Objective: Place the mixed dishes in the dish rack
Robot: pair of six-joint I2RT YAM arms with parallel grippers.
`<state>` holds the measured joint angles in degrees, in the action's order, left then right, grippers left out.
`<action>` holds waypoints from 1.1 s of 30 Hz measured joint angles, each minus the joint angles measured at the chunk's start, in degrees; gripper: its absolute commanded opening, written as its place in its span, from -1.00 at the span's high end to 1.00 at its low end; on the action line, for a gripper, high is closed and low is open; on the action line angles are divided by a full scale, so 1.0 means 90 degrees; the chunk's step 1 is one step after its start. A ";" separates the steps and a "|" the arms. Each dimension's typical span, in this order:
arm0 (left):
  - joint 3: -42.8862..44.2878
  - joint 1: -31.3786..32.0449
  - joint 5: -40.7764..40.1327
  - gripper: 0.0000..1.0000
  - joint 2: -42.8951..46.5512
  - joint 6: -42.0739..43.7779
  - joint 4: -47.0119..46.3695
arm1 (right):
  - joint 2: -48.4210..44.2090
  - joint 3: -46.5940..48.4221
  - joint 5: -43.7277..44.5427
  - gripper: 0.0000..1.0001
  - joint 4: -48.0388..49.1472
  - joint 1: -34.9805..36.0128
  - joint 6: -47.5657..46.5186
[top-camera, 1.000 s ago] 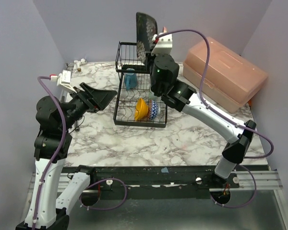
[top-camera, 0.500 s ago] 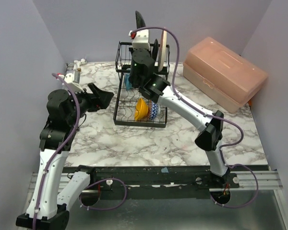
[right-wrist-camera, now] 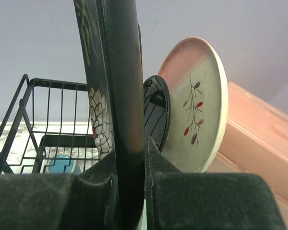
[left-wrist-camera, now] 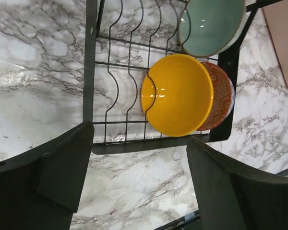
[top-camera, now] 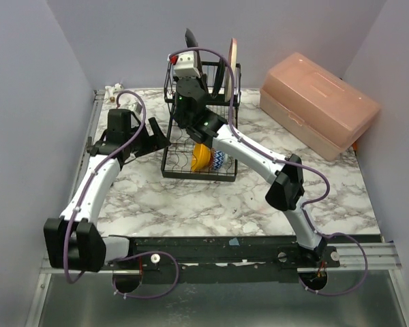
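Observation:
My right gripper is shut on the black square patterned plate, held upright on edge above the rear of the black wire dish rack. In the right wrist view the square plate stands left of the black round plate and the beige-pink plate, both upright in the rack. The blue-handled mug shows below. The orange bowl, red-patterned bowl and mint-green bowl sit in the rack's front. My left gripper is open and empty beside the rack's left front.
The big pink plastic box stands at the back right, also seen in the right wrist view. Walls close in on the left, back and right. Bare marble lies in front of the rack.
My right arm has swung left with the square plate, to over the rack's rear middle. My left arm has dropped lower and reached towards the rack's left side.

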<state>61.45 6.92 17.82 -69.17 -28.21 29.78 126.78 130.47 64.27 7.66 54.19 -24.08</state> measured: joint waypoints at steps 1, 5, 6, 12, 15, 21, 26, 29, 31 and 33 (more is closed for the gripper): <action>-0.0034 -0.0095 0.0151 -0.66 -0.0289 -0.0087 -0.0073 | 0.0000 0.0017 0.0000 0.99 0.0002 0.0000 0.0000; -0.0049 -0.0240 0.0437 -0.68 -0.0981 -0.0270 -0.0170 | 0.0000 0.0044 -0.0002 0.99 0.0007 -0.0005 0.0017; -0.0056 -0.0245 0.0442 -0.68 -0.1078 -0.0289 -0.0185 | 0.0000 0.0044 -0.0005 0.99 0.0000 -0.0005 0.0041; -0.0172 -0.0245 0.0486 -0.70 -0.1401 -0.0396 -0.0381 | -0.0002 0.0044 -0.0087 0.99 -0.0049 -0.0036 0.0294; -0.0209 -0.0245 0.0578 -0.70 -0.1664 -0.0512 -0.0493 | -0.0002 0.0044 -0.0090 0.99 -0.0053 -0.0070 0.0340; -0.0406 -0.0231 0.0772 -0.70 -0.2132 -0.0818 -0.0702 | -0.0039 -0.0015 -0.0097 0.99 -0.0053 -0.0121 0.0423; -0.0648 -0.0087 0.0894 -0.70 -0.2149 -0.0986 -0.0942 | -0.0053 -0.0032 -0.0095 0.99 -0.0056 -0.0202 0.0432; -0.0746 -0.0002 0.0913 -0.70 -0.2147 -0.1069 -0.1069 | -0.0092 -0.0124 -0.0090 0.99 -0.0056 -0.0243 0.0403; -0.0872 0.0100 0.0916 -0.70 -0.2118 -0.1132 -0.1178 | -0.0141 -0.0219 -0.0083 0.99 -0.0058 -0.0267 0.0386; -0.1056 0.0226 0.0935 -0.70 -0.2033 -0.1229 -0.1316 | -0.0199 -0.0325 -0.0070 0.99 -0.0073 -0.0287 0.0379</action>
<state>51.94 8.95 26.24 -87.46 -39.27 17.93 124.99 127.55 63.64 7.01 51.62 -20.67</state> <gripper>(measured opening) 0.847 0.152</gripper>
